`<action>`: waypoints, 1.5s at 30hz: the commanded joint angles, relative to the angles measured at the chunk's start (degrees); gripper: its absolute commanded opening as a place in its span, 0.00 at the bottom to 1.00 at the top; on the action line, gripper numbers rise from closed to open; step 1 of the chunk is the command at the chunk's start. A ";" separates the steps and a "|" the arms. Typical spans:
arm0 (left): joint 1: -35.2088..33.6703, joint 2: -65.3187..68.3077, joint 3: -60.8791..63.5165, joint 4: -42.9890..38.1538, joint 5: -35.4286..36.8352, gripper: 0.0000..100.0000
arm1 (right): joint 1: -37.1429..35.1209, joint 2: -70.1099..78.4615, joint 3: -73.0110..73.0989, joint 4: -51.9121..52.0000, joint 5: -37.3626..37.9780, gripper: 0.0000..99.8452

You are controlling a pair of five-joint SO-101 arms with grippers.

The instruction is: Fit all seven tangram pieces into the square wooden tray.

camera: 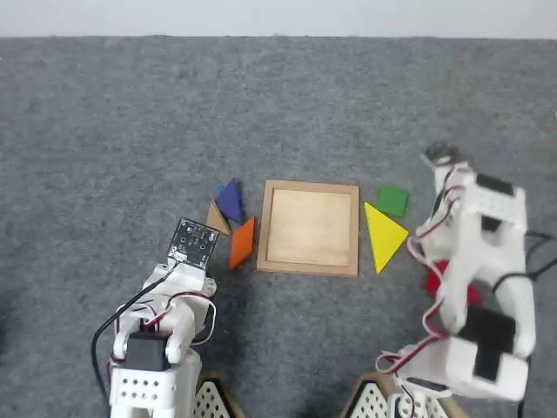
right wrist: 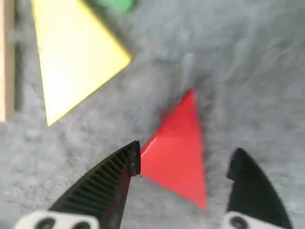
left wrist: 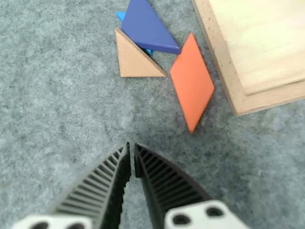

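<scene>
- right gripper (right wrist: 186, 157) is spread wide, its jaws straddling the red triangle (right wrist: 178, 155): one tip is right at a slanted edge, the other just off the far side
- here's the worry: those edges run at an angle, so a squeeze could squirt the thin piece sideways over the grey mat (camera: 104, 113) or tip it up on a corner
- go too low and the tips may snag in the fuzzy mat; how high they sit, i can't tell
- the red triangle lies flat near the yellow triangle (right wrist: 71, 57), which sits just beside the square wooden tray (camera: 310, 185); no piece is in the tray yet
- left gripper (left wrist: 132, 151) is pinched closed on nothing, near the orange parallelogram (left wrist: 192, 81) on the tray's other side
</scene>
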 commanded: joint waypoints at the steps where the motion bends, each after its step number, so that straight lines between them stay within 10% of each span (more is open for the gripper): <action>1: -0.18 -0.97 -0.66 0.18 0.44 0.02 | -0.48 -4.44 6.42 -5.67 1.85 0.34; 23: -0.18 -0.97 -0.66 0.18 0.44 0.02 | -0.13 5.32 7.30 -5.05 11.16 0.33; 45: -0.18 -0.97 -0.66 0.18 0.44 0.02 | -0.66 3.91 6.68 -5.32 5.71 0.10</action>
